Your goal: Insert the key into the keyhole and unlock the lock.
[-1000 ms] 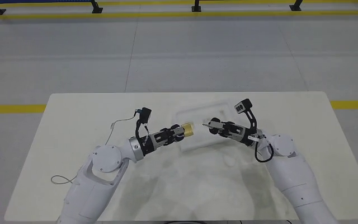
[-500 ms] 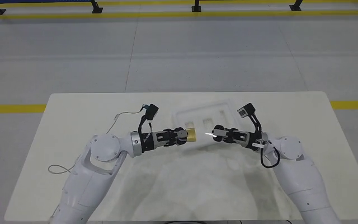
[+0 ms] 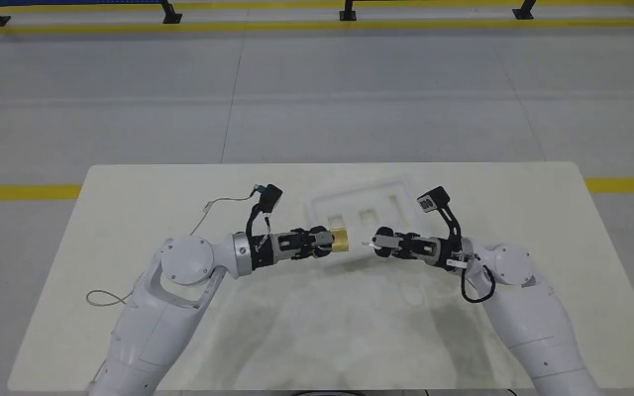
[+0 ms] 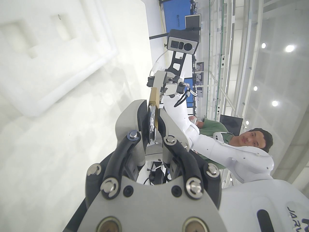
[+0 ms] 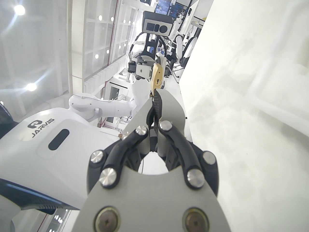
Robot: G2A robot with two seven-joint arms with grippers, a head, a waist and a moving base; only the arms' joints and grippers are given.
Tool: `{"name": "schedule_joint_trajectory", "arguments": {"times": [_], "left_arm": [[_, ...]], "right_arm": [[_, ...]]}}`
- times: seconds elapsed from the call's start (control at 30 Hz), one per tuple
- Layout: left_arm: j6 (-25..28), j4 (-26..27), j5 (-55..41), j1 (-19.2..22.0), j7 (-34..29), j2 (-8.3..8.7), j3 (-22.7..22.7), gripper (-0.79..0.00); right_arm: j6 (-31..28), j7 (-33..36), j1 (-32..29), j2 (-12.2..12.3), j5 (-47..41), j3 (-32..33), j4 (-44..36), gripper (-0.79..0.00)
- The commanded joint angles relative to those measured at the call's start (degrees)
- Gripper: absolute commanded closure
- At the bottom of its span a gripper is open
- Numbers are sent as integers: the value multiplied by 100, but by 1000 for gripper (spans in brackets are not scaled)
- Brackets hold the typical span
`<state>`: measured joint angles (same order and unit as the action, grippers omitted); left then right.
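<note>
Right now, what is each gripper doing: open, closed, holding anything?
Left gripper: closed on the brass lock.
Right gripper: closed on the key, just short of the lock.

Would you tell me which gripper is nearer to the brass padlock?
Left. The left gripper is shut on the padlock; the right gripper, holding the key, faces it across a small gap.

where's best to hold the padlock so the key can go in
Grip the padlock by its shackle end, from behind, as the left end effector does: the brass body sticks out, leaving the keyhole facing the key.
</note>
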<state>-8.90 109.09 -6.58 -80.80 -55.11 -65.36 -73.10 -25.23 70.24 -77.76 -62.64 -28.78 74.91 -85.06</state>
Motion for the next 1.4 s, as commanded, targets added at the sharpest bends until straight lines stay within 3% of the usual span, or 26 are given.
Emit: {"name": "schedule_joint_trajectory", "arguments": {"times": [0.0,0.4,0.93,1.37], "left_arm": [[0,0,0,0,0,0,0,0],[172,-54,-181,134,-213,28,53,0],[223,-174,-375,443,-533,94,147,0],[222,-140,-434,436,-520,142,237,0]], "right_arm": [[2,1,0,0,2,0,-1,0],[-26,-186,-81,9,-90,28,-99,0],[-369,323,-11,31,-540,-64,-101,0],[-332,72,58,26,-427,-199,-34,0]]}}
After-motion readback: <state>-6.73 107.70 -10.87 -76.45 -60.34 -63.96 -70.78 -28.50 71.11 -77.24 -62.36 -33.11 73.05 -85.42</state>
